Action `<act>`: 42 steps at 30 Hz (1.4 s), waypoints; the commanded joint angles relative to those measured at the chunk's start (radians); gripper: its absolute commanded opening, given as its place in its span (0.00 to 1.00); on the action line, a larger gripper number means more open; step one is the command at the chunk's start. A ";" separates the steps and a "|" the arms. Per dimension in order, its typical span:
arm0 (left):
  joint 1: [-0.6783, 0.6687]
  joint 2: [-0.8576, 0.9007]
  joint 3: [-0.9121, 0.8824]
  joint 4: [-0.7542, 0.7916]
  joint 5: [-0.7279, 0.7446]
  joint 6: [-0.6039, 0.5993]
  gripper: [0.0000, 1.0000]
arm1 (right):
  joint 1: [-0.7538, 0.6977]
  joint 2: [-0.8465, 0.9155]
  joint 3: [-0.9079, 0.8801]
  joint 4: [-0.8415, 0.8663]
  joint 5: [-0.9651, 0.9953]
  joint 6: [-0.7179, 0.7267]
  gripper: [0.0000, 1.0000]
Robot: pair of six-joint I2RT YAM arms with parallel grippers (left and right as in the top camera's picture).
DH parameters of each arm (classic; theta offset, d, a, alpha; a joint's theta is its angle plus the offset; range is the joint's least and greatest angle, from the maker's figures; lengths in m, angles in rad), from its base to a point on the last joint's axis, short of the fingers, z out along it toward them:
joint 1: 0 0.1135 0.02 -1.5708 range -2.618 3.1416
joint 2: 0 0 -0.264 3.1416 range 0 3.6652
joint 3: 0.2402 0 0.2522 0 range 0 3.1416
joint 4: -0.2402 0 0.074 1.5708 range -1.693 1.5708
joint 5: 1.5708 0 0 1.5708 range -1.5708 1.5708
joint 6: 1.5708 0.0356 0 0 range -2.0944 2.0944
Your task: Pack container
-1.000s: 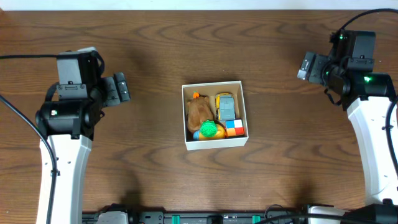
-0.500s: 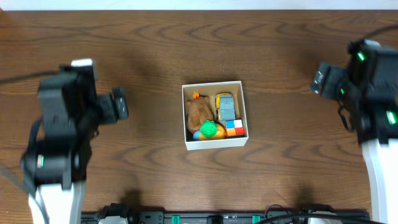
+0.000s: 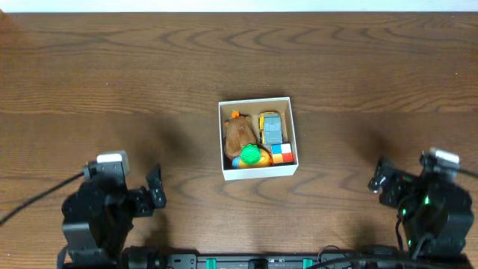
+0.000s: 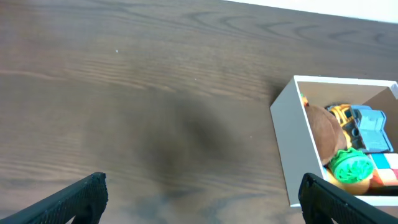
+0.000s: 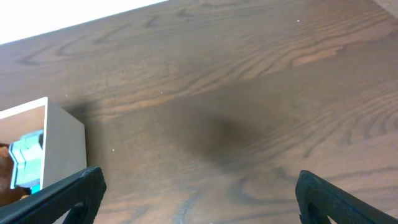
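The container [image 3: 258, 102] is a small square white-walled box at the middle of the table. It holds a brown plush toy [image 3: 239, 134], a blue and yellow toy car [image 3: 271, 128], a green and yellow toy [image 3: 252, 155] and a coloured cube [image 3: 281, 153]. It also shows in the left wrist view [image 4: 292, 143] and at the left edge of the right wrist view [image 5: 62, 137]. My left gripper [image 3: 154, 196] is open and empty at the front left, over bare wood [image 4: 199, 199]. My right gripper [image 3: 381, 183] is open and empty at the front right [image 5: 196, 193].
The wooden table [image 3: 149, 75] runs to a pale strip along the far edge. A black rail with green parts [image 3: 239, 261] lies along the front edge between the two arm bases.
Both arms have pulled back from the table's sides toward the front edge. The container and its toys have not moved.
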 commanded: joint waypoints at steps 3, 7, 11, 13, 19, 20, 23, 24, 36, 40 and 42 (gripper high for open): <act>0.005 -0.019 -0.026 0.008 0.014 -0.042 0.98 | 0.009 -0.066 -0.044 -0.002 0.000 0.039 0.99; 0.005 -0.014 -0.026 -0.005 0.014 -0.042 0.98 | 0.009 -0.065 -0.044 -0.031 -0.025 0.040 0.99; 0.005 -0.013 -0.026 -0.018 0.014 -0.042 0.98 | 0.009 -0.065 -0.044 -0.041 -0.031 0.039 0.99; 0.005 -0.013 -0.026 -0.018 0.014 -0.042 0.98 | 0.009 -0.065 -0.044 -0.042 -0.031 0.039 0.99; 0.005 -0.013 -0.026 -0.018 0.014 -0.042 0.98 | 0.009 -0.065 -0.044 -0.042 -0.031 0.039 0.99; 0.005 -0.013 -0.026 -0.018 0.014 -0.042 0.98 | 0.009 -0.065 -0.044 -0.042 -0.031 0.039 0.99; 0.005 -0.013 -0.026 -0.018 0.014 -0.042 0.98 | 0.009 -0.065 -0.044 -0.042 -0.031 0.039 0.99; 0.005 -0.013 -0.026 -0.018 0.014 -0.042 0.98 | 0.009 -0.065 -0.044 -0.043 -0.031 0.038 0.99; 0.005 -0.013 -0.026 -0.018 0.014 -0.042 0.98 | 0.037 -0.339 -0.294 0.181 -0.108 -0.175 0.99; 0.005 -0.013 -0.026 -0.018 0.014 -0.042 0.98 | 0.040 -0.418 -0.422 0.379 -0.117 -0.176 0.99; 0.005 -0.013 -0.026 -0.018 0.014 -0.042 0.98 | 0.048 -0.417 -0.474 0.486 -0.118 -0.176 0.99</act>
